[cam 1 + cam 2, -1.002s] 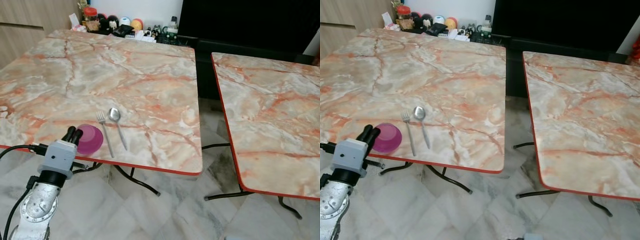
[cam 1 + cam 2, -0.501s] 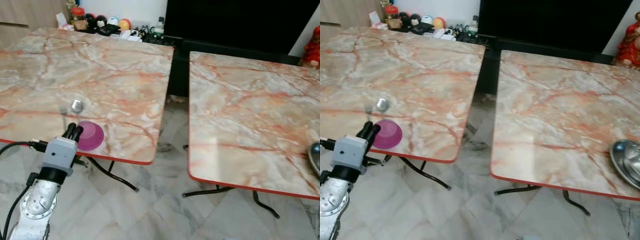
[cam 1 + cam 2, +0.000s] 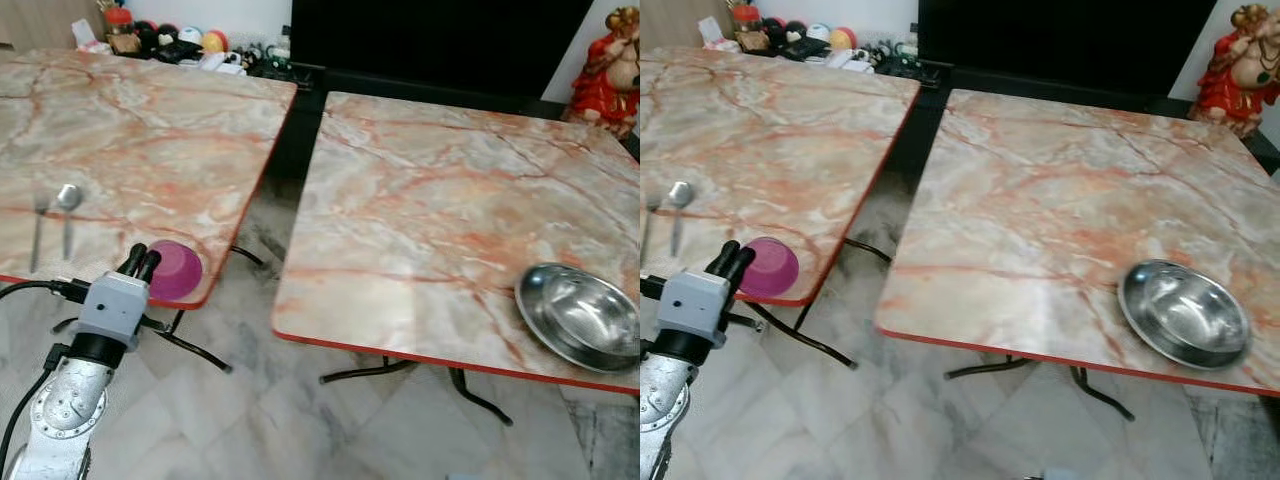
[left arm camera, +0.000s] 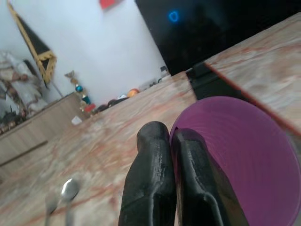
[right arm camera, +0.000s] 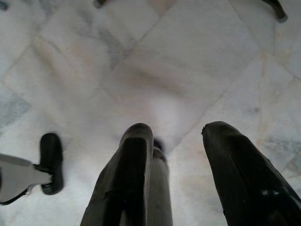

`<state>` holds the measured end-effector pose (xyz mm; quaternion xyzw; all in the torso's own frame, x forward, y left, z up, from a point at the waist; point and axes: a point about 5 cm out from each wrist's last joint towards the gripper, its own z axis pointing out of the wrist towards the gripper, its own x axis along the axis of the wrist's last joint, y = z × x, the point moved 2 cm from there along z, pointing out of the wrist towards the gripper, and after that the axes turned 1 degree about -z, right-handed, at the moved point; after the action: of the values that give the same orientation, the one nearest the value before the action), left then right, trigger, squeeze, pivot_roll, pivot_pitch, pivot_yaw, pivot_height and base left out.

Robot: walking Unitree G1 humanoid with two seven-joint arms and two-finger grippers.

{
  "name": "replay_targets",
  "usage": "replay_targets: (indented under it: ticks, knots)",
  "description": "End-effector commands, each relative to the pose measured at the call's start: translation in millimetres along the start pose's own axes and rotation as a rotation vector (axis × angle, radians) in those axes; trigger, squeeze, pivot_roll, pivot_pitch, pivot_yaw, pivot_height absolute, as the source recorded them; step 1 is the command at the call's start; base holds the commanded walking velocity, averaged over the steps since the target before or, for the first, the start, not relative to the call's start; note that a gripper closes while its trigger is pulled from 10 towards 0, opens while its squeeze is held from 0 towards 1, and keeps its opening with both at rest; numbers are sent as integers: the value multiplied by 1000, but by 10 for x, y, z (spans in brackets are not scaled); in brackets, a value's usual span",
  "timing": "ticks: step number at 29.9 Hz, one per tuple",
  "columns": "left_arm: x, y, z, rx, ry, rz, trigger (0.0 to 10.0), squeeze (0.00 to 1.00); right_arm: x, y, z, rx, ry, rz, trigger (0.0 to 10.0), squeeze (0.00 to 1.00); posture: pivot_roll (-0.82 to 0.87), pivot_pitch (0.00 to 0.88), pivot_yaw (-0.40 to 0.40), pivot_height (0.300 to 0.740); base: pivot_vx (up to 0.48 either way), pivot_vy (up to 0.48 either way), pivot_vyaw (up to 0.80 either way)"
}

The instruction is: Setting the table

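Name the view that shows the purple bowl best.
The left wrist view: the purple bowl looms large, its rim pinched by the left gripper. Both eye views show it small, partly behind that gripper; the right wrist view faces floor tiles.

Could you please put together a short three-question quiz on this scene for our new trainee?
1. True or false: the left gripper has its fingers pinched on the rim of the purple bowl.
2. Multiple choice: the steel bowl lies on
A. the left table
B. the right table
C. the floor
3. Fill in: the fork and the ____ lie side by side on the left table.

Key
1. True; one finger is inside the rim, one outside.
2. B, near the middle of its front edge.
3. Spoon.
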<state>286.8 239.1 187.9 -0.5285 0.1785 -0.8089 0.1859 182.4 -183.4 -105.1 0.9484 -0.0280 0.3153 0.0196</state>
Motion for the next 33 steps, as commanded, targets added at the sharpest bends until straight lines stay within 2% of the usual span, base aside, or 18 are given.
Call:
replay_targets:
  ticks: [1, 25, 33]
  knots:
    - [37, 42, 12, -19, 15, 13, 10000, 0, -93, 118, -28, -26, -26, 2, 10000, 0, 140, 136, -47, 740, 0, -472, 0]
    - [56, 58, 33, -33, 22, 12, 10000, 0, -68, 115, -21, -24, -23, 3, 10000, 0, 137, 137, -50, 740, 0, -472, 0]
    - [41, 36, 34, -55, 12, 2, 10000, 0, -61, 107, -21, -22, -15, 1, 10000, 0, 138, 136, -50, 740, 0, 0, 0]
